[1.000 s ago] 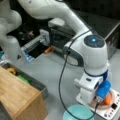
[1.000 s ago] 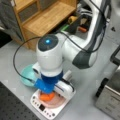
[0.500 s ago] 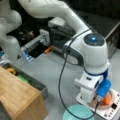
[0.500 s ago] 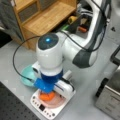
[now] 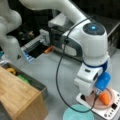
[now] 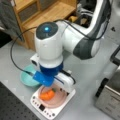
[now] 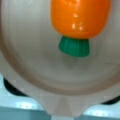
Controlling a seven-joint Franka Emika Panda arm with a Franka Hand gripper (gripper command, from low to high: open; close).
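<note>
In one front view you see the teal round bowl (image 5: 78, 113) at about eight o'clock, in the other between ten and eleven o'clock, from the white flat induction cooker, whose pink shallow frying pan carries the orange plastic carrot (image 6: 47, 95). Your wrist view shows the carrot's green stem cap (image 7: 74, 46), at six o'clock beneath the orange body. The gripper (image 5: 96, 94) hangs right over the carrot, not touching it, but you cannot tell how wide its jaws stand.
</note>
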